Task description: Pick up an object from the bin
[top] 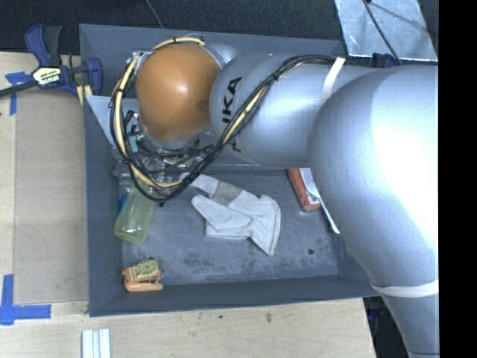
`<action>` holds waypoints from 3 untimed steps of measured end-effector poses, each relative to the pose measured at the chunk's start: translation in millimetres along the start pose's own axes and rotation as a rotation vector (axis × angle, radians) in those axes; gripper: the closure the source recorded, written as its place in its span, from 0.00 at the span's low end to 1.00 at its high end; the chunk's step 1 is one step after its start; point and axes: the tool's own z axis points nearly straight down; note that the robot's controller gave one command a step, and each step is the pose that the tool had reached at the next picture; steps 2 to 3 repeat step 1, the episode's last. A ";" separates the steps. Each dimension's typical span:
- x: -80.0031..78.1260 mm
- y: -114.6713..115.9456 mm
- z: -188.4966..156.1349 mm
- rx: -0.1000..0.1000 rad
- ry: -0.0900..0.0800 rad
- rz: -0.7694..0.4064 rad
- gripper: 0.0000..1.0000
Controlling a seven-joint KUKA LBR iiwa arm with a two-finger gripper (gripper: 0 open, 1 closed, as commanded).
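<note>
My gripper (pixel 165 157) is low in the bin's back left part, its body showing just below the arm's orange dome. A pale yellow-green translucent bottle (pixel 134 219) lies directly below and left of it, its upper end close under the gripper. A crumpled white glove (pixel 240 215) lies to the gripper's lower right, in the middle of the bin.
A small orange and tan object (pixel 141 276) sits near the front left corner. A red and white box (pixel 304 189) lies at the right, partly under the arm. The arm and its cables cover the back and right of the bin.
</note>
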 end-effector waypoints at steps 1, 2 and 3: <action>21.6 5.2 -4.8 0.010 -0.010 0.081 1.00; 21.6 5.2 -4.8 0.010 -0.010 0.081 1.00; 21.6 5.2 -4.8 0.010 -0.010 0.081 1.00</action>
